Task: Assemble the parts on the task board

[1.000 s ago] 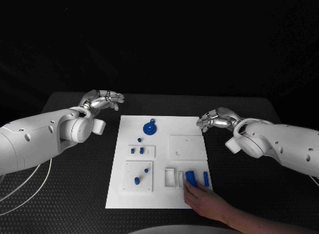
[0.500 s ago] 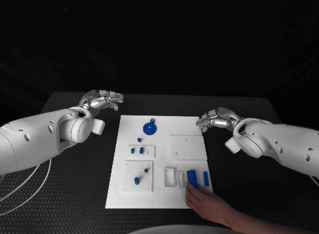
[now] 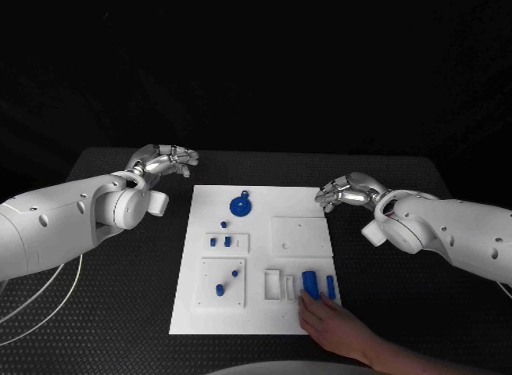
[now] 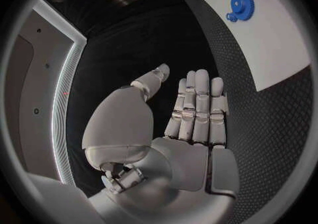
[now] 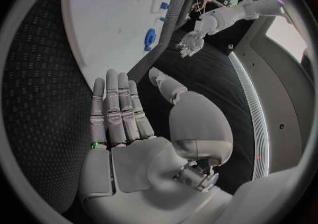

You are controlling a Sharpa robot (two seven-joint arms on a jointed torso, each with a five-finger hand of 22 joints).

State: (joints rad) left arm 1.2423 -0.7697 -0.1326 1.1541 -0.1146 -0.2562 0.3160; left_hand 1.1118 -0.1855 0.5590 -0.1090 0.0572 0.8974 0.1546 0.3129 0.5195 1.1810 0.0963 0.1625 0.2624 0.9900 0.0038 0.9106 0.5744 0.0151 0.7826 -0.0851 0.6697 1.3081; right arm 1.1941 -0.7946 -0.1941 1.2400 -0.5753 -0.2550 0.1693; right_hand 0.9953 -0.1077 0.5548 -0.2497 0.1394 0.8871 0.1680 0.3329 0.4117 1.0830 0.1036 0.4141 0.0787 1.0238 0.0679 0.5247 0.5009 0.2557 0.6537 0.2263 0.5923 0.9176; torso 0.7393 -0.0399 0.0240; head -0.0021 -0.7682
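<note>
The white task board [image 3: 306,234] lies in the middle of the black table. On it sit a blue gear [image 3: 241,205], several small blue pegs [image 3: 220,289] and two upright blue blocks [image 3: 330,286]. A person's hand [image 3: 334,324] reaches in from the near edge and touches the larger blue block [image 3: 309,283]. My left hand [image 3: 163,161] hovers off the board's far left corner and holds nothing. My right hand [image 3: 346,191] hangs by the far right corner, also holding nothing. In the wrist views the left hand [image 4: 195,113] and right hand [image 5: 122,113] show straight fingers held close together beside the board [image 4: 265,44].
The dark textured table [image 3: 120,312] surrounds the board on all sides. A white cable [image 3: 30,312] loops over the table's near left part. The gear [image 5: 150,39] and my left hand [image 5: 191,43] appear in the right wrist view.
The person's hand has shifted slightly at the larger blue block. Both of my arms have stayed still.
</note>
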